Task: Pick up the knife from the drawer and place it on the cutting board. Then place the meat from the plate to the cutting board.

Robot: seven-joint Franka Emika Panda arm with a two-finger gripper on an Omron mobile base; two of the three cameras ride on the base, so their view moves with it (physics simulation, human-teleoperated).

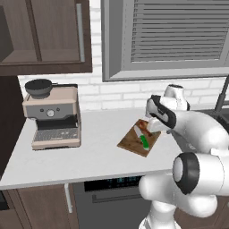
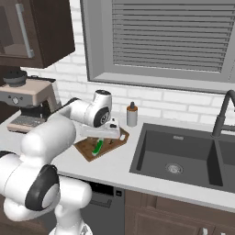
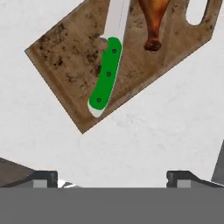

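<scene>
Resting on cutting board [image 3: 70, 65]: knife [image 3: 106, 76], meat [image 3: 153, 22]

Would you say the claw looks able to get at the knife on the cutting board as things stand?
Probably yes. The claw is open, above the counter, close to the cutting board. The knife lies flat on it with its green handle uncovered; the meat lies beside it, apart.

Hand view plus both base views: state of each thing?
Green-handled knife: flat on the board.
Reddish-brown drumstick: on the board beside the knife, released.
Dark brown wooden cutting board: flat on the counter.
Gripper: open, empty, above the counter.
</scene>
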